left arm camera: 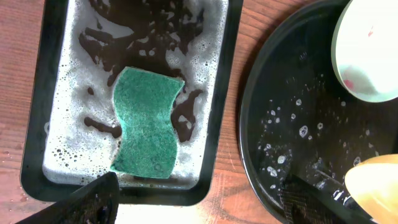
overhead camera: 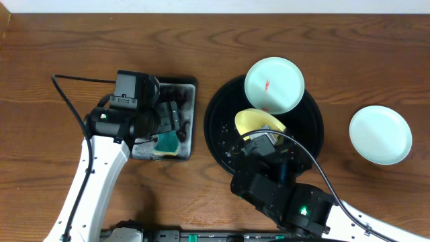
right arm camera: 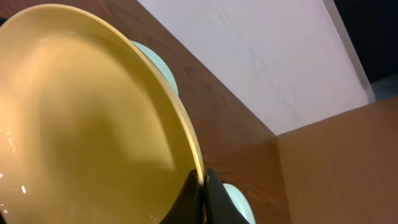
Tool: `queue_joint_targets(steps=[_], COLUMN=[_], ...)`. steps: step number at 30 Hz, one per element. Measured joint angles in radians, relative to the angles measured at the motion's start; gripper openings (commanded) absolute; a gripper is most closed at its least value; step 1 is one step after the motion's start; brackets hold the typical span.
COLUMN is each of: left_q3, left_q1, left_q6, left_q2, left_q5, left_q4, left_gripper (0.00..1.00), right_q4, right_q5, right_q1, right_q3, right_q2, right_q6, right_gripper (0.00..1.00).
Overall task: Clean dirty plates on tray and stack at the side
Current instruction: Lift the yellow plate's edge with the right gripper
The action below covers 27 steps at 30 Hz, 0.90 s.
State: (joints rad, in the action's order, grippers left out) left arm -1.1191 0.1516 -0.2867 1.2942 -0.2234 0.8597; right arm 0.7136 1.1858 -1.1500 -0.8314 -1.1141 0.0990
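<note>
We judge the pale yellow round plate [right arm camera: 93,124] light, stiff, slippery-wet; right gripper [right arm camera: 204,185] is clamped on its rim, left gripper [overhead camera: 166,128] spread above the green sponge [left arm camera: 146,121].

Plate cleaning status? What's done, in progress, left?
Done: the clean-looking mint-blue plate lies on the table beside the black tray. In hand: right gripper shut on the yellow plate at its rim, holding it tilted over the tray; left gripper open above the green sponge in the soapy sponge tray. Left: the red-smeared mint-blue plate on the tray, then stacking.
</note>
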Motion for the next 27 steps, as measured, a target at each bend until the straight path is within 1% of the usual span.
queue_joint_targets(steps=[27], left_q3=[0.0], left_q1=[0.0], left_q6=[0.0], left_q2=[0.0], left_q5=[0.0], left_q4=[0.0], left_gripper=[0.83], right_q4=[-0.001], right_q5=[0.001], right_q1=[0.0], right_q3=[0.0], right_q2=[0.0], right_q6=[-0.029], right_gripper=[0.01])
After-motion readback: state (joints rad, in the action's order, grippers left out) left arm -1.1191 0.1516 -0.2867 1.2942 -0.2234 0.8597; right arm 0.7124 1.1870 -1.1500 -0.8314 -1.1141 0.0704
